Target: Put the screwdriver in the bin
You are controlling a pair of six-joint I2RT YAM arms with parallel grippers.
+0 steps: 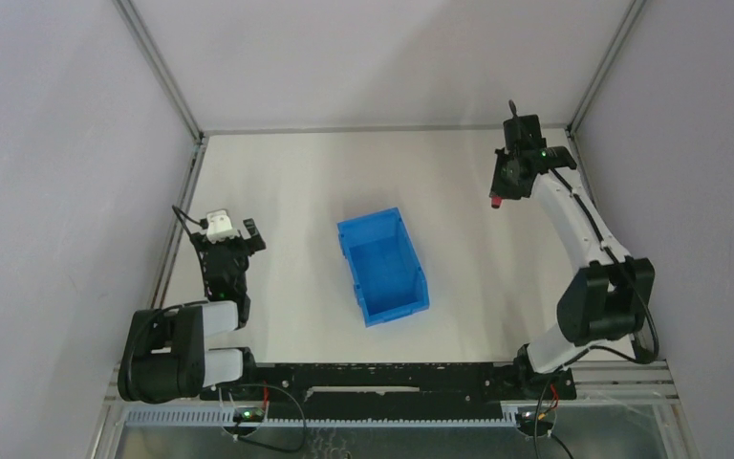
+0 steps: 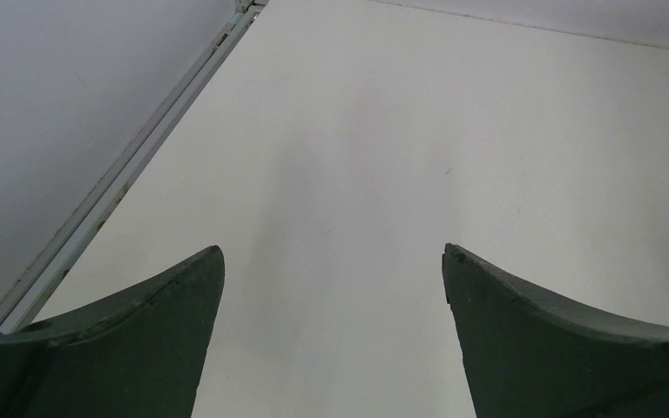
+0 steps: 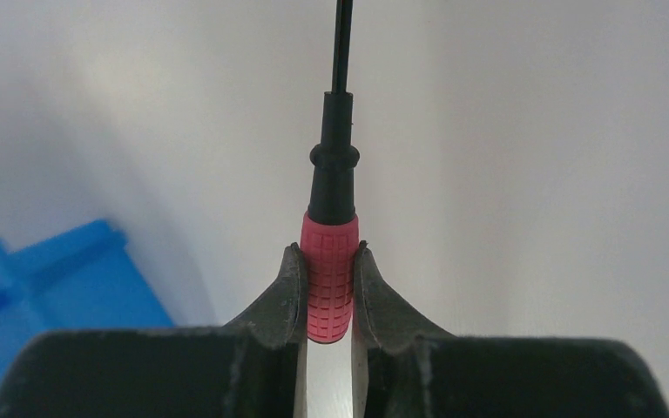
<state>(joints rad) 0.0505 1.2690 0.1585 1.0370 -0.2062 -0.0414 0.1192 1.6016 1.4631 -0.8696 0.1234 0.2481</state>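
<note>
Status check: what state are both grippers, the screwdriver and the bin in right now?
Screwdriver: held by its red handle, not in the bin.
Bin: upright, empty.
Right gripper: shut on the screwdriver.
Left gripper: open, holding nothing.

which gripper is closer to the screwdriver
Right: the right gripper grips the screwdriver by its handle; the left gripper hangs open on the far side of the bin.
</note>
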